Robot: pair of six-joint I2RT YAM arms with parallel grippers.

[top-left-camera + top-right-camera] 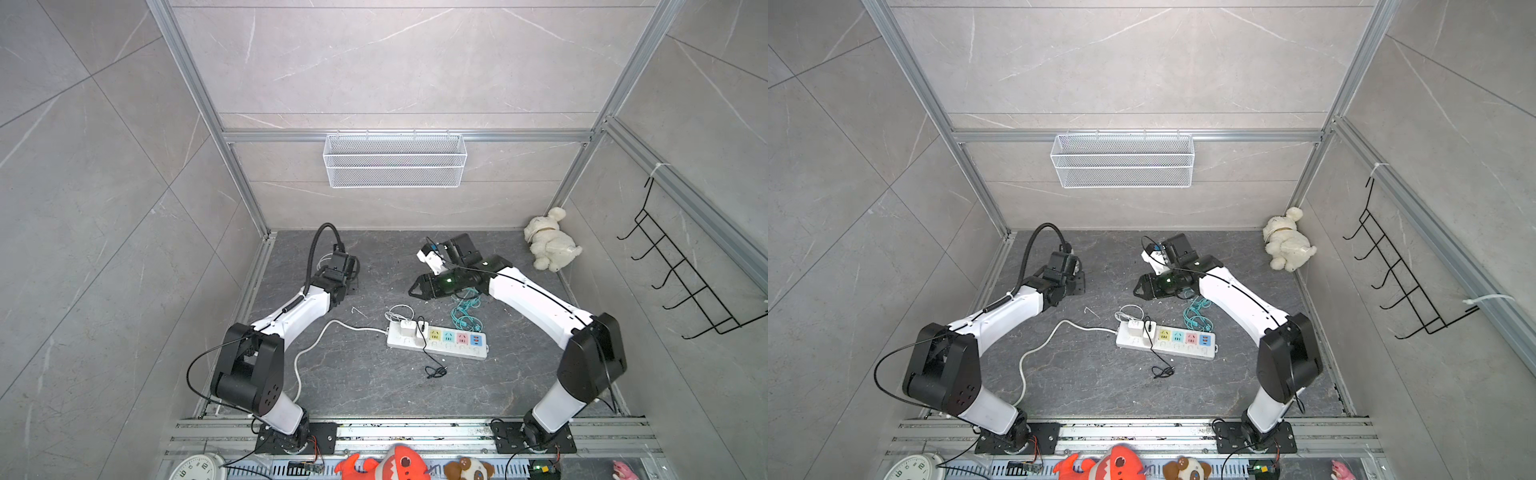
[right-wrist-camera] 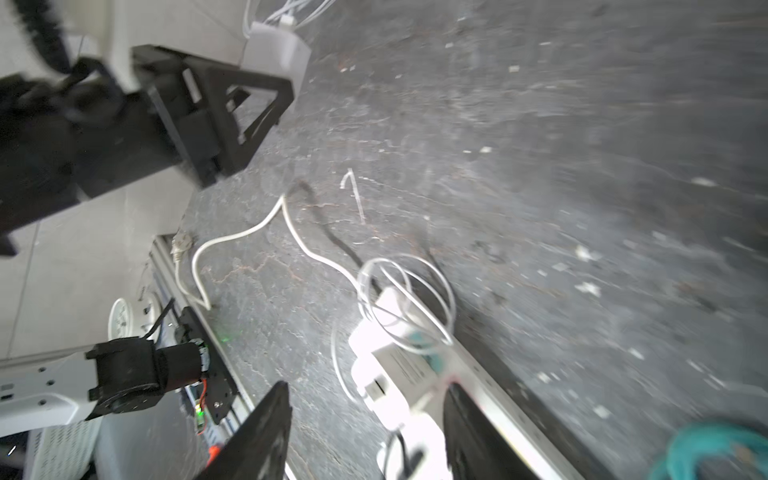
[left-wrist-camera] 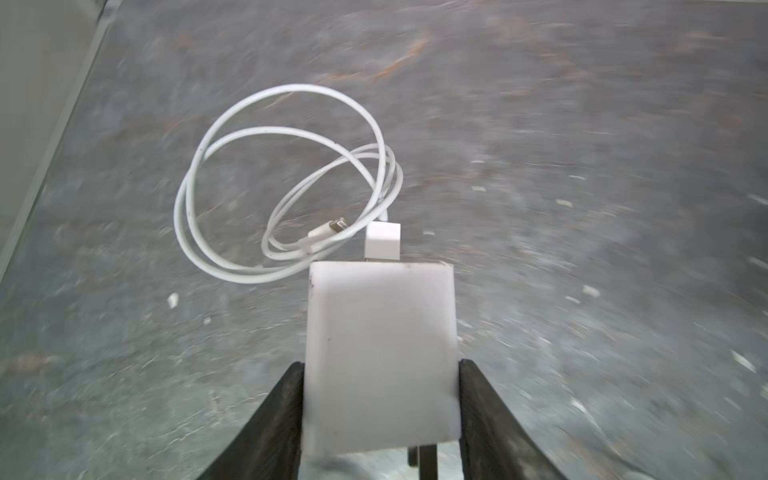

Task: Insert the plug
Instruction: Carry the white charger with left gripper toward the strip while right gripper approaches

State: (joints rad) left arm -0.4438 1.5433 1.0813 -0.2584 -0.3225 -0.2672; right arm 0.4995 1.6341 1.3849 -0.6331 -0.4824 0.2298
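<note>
Left claw: the left gripper [image 3: 380, 363] is clamped on the white charger plug [image 3: 380, 332], one black finger [image 3: 286, 415] pressed flat against each of its long sides.
Plug position: the charger plug sticks out forward past the fingertips. In both top views that gripper sits at the far left of the dark floor mat [image 1: 365, 386], well apart from the power strip [image 1: 440, 349].
Plug seen from the other arm: the right wrist view shows the same charger plug [image 2: 276, 52] at the tip of the left arm's black finger frame.
Plug cable: a white connector [image 3: 383, 241] is seated in the charger's far end, and its thin white cable [image 3: 286, 183] coils in loose loops beyond it.
Right claw: the right gripper [image 2: 365, 386] has its fingers spread with nothing between them. In a top view it [image 1: 415, 289] lies level, on the far side of the strip and near it.
Power strip contents: a white adapter [image 1: 406, 328] fills the socket nearest the strip's white cord [image 1: 320, 340], and a black-corded plug [image 1: 423, 325] sits just beside it. The yellow, teal, pink and blue socket faces lie bare.
Teal cable: a bunched teal cable [image 1: 465, 313] lies just beyond the strip, under the right arm.
Mesh basket: a white wire basket [image 1: 395, 160] hangs on the back rail, and only its mesh shows.
</note>
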